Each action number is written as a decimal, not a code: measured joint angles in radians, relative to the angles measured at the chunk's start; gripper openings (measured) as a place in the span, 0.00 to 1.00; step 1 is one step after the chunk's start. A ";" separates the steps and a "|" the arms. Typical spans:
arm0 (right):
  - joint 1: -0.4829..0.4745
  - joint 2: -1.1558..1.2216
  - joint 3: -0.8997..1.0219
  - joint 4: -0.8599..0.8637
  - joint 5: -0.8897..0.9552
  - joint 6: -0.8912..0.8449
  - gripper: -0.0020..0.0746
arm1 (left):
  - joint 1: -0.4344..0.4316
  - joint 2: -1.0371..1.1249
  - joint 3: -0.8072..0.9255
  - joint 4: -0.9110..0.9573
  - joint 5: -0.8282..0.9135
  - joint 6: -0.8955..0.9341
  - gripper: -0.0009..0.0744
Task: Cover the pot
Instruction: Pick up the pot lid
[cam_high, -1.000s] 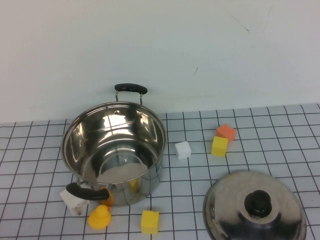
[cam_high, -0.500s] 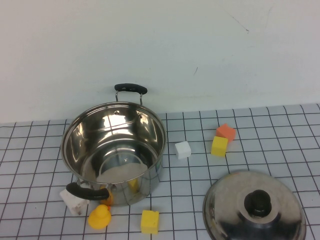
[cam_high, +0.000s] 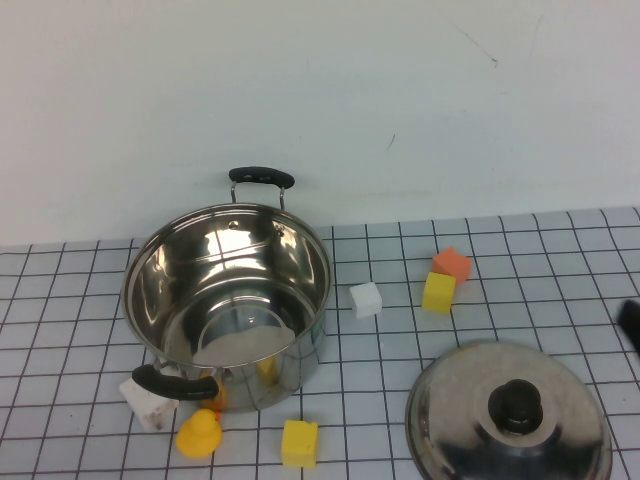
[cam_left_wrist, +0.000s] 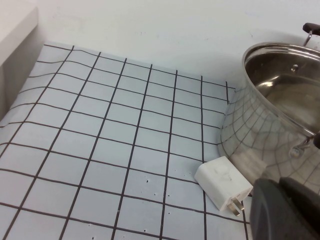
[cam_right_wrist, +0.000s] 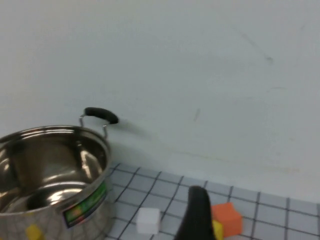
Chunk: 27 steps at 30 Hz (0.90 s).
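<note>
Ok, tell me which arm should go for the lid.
Right, probably. The lid lies on the robot's right of the pot, and the right gripper is just showing at the right edge, near it. The left gripper sits in front of the pot, beside a white charger.

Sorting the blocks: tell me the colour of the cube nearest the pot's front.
Yellow cube, clearest in the high view.

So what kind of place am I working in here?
Most likely a staged lab test bench, not a kitchen: a grid-printed mat against a bare white wall, with an empty pot, its lid and toy foam blocks. The right end effector edges in; the left is unseen.
</note>
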<state>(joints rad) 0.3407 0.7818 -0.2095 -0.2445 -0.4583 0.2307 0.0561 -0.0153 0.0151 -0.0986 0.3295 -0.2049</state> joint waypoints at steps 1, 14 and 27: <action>0.015 0.068 0.000 -0.002 -0.060 0.000 0.73 | 0.000 0.000 0.000 0.000 0.000 0.000 0.01; 0.047 0.803 -0.006 0.006 -0.654 -0.019 0.73 | 0.000 0.000 0.000 0.000 0.000 -0.004 0.01; 0.047 1.171 -0.018 0.075 -0.681 -0.057 0.73 | 0.000 0.000 0.000 0.000 0.000 -0.004 0.01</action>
<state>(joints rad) 0.3877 1.9526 -0.2277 -0.1697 -1.1393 0.1738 0.0561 -0.0153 0.0151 -0.0986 0.3295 -0.2088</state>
